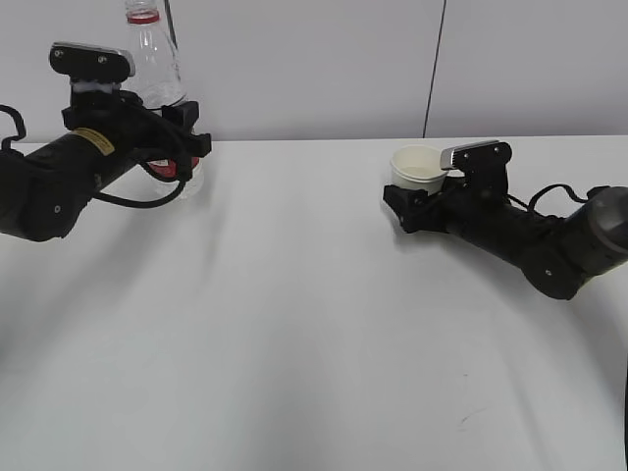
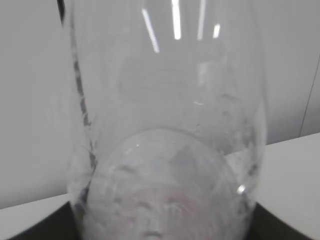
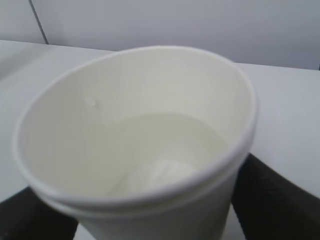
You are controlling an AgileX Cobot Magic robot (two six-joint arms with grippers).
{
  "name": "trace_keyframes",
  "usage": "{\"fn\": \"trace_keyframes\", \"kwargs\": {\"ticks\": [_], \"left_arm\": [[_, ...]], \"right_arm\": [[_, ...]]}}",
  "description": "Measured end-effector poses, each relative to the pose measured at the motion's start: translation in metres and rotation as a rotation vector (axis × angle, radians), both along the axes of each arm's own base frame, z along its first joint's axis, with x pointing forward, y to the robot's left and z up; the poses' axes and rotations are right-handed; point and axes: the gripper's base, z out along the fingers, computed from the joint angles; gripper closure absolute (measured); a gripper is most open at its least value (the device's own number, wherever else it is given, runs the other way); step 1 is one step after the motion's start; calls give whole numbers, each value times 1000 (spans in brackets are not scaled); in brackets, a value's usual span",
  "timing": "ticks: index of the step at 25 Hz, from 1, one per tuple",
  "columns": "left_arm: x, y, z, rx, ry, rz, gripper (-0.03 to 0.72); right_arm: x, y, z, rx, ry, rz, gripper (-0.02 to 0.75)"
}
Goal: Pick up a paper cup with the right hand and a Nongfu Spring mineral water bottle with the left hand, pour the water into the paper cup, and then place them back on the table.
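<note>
The cup (image 3: 135, 145) between my right gripper's (image 1: 417, 206) open jaws holds water, thin and squashy, so grip its middle softly.

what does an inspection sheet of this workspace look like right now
surface: white table, one small dark scuff near the front right
job's things: paper cup upright with water in it; bottle upright, uncapped, looks nearly empty
clutter: nothing seen
grippers: left gripper clamped round the bottle's label; right gripper jaws either side of the cup, contact cannot be told
cables: black cable looping under the left wrist, another by the right arm
surroundings: plain pale wall with a dark vertical seam
</note>
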Motion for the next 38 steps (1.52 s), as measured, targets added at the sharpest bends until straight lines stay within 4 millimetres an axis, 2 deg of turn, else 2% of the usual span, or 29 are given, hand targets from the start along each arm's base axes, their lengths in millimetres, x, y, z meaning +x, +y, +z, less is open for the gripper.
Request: {"fn": "trace_keyframes", "kwargs": {"ticks": [22, 30, 38], "left_arm": [[0, 0, 0, 0, 0, 0, 354], [0, 0, 0, 0, 0, 0, 354], [0, 0, 0, 0, 0, 0, 355]], "right_arm": [[-1, 3, 5, -12, -1, 35, 142], [-13, 3, 3, 4, 7, 43, 142], [-14, 3, 3, 10, 1, 46, 143]]}}
